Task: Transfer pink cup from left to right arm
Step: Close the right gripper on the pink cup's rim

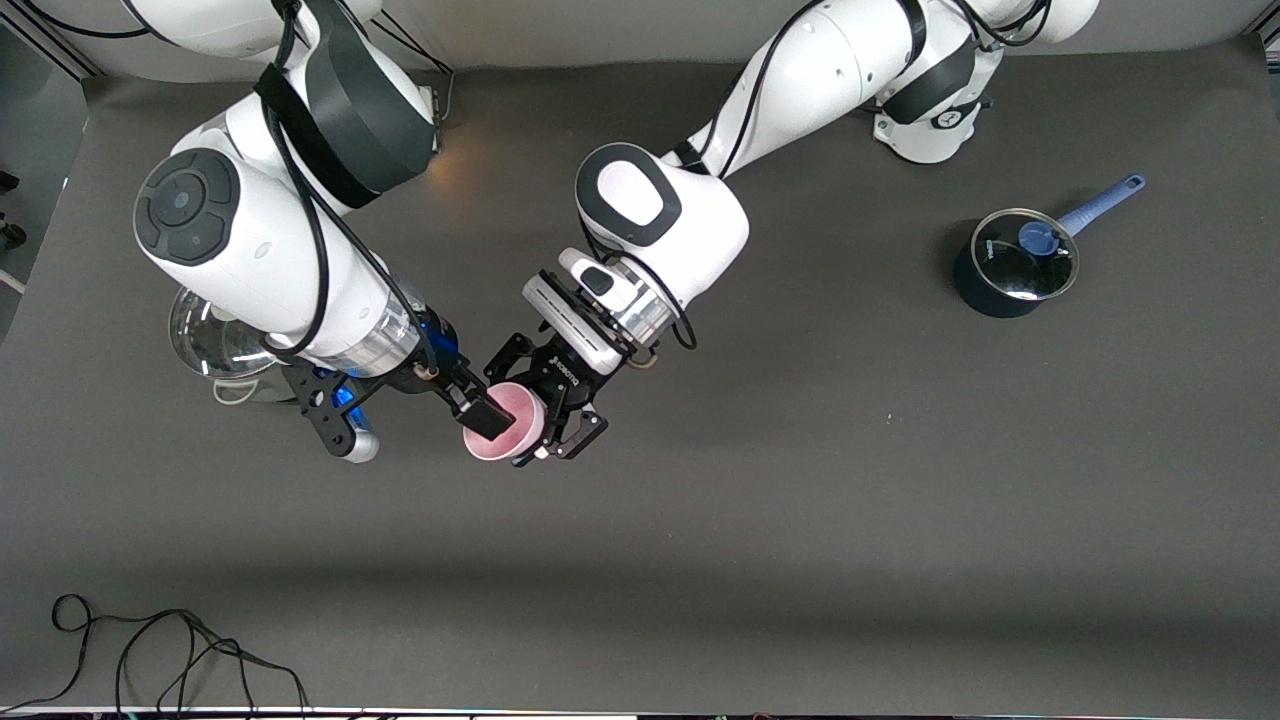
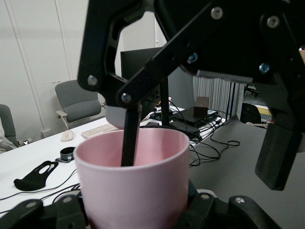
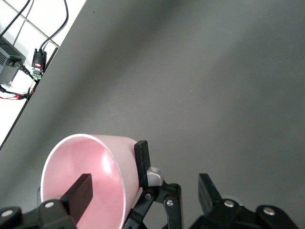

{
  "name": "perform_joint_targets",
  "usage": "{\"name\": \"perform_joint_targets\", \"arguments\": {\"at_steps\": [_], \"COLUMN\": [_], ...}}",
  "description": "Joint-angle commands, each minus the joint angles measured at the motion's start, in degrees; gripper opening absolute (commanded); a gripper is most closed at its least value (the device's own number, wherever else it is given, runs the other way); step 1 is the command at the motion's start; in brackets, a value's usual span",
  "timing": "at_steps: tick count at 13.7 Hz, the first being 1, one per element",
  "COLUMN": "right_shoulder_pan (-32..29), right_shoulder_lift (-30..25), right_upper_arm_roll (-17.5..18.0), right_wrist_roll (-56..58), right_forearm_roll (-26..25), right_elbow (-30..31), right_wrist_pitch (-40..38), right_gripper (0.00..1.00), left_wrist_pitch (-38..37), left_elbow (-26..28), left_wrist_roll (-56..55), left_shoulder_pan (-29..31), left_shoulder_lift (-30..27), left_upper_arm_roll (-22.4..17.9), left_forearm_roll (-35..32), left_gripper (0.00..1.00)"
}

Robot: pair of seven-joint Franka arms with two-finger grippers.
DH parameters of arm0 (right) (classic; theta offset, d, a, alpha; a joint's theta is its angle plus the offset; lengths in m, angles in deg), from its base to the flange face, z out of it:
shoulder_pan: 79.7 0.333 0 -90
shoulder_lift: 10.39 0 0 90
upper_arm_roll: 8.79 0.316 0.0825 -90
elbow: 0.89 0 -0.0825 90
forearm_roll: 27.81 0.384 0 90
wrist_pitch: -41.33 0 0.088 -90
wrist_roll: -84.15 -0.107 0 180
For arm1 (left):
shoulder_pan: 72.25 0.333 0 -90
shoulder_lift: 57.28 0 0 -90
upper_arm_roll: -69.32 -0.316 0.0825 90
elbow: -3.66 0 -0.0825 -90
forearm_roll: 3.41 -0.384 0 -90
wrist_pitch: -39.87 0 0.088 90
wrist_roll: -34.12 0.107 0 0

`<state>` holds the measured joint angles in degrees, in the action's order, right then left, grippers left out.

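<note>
Item one: the small pale-pink plastic tumbler (image 1: 505,425), tapered, no handle, glossy inside, held up over the dark grey table (image 1: 800,500). You see the left gripper (image 1: 553,425) clamped round its body at the tumbler's 3 o'clock. The right gripper (image 1: 420,410), at 9 o'clock, stands spread, one finger (image 3: 76,195) inside the rim, one outside. Dark blue lidded saucepan (image 1: 1015,265) sits at 2 o'clock.

Glass pot (image 1: 215,345) (mostly hidden) under right arm

cup (image 1: 515,425): pale pink | table (image 1: 800,480): dark grey | pot (image 1: 1010,275): dark blue, blue handle
</note>
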<state>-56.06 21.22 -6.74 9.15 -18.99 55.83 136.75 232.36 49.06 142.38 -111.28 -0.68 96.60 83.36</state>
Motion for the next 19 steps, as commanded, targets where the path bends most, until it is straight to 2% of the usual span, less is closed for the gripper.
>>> {"name": "perform_joint_targets", "arguments": {"at_steps": [1, 6, 7, 8, 9, 11, 12, 13, 19], "right_shoulder_pan": [-0.5, -0.6, -0.6, -0.6, -0.6, -0.6, -0.6, -0.6, -0.6], "right_shoulder_lift": [0.1, 0.0, 0.0, 0.0, 0.0, 0.0, 0.0, -0.1, -0.1], "right_upper_arm_roll": [0.2, 0.2, 0.3, 0.3, 0.4, 0.4, 0.4, 0.4, 0.3], "right_wrist_roll": [-0.8, -0.6, -0.6, -0.6, -0.6, -0.7, -0.7, -0.7, -0.6], "right_forearm_roll": [0.9, 0.6, 0.6, 0.6, 0.6, 0.6, 0.6, 0.6, 0.3], "right_elbow": [-2.2, -2.5, -2.5, -2.5, -2.4, -2.4, -2.4, -2.4, -2.5], "right_wrist_pitch": [-2.1, -3.8, -3.8, -3.8, -3.8, -3.9, -4.0, -4.0, -4.0], "right_gripper": [0.98, 0.98, 0.96, 0.90, 0.75, 0.33, 0.09, 0.00, 0.00], "left_wrist_pitch": [0.8, 0.8, 0.8, 0.8, 0.8, 0.8, 0.8, 0.8, 0.8], "left_elbow": [0.0, 0.1, 0.1, 0.0, 0.0, 0.0, 0.0, 0.1, 0.1], "left_wrist_roll": [-1.5, -1.6, -1.6, -1.6, -1.6, -1.6, -1.6, -1.6, -1.6], "left_shoulder_pan": [-0.8, -0.8, -0.8, -0.8, -0.8, -0.8, -0.8, -0.8, -0.8], "left_shoulder_lift": [-0.8, -0.8, -0.8, -0.8, -0.8, -0.8, -0.8, -0.8, -0.8], "left_upper_arm_roll": [-0.9, -0.8, -0.8, -0.8, -0.8, -0.8, -0.8, -0.8, -0.9], "left_forearm_roll": [-0.5, -0.5, -0.4, -0.5, -0.4, -0.4, -0.5, -0.5, -0.5], "left_gripper": [0.00, 0.00, 0.00, 0.00, 0.00, 0.00, 0.00, 0.00, 0.00]}}
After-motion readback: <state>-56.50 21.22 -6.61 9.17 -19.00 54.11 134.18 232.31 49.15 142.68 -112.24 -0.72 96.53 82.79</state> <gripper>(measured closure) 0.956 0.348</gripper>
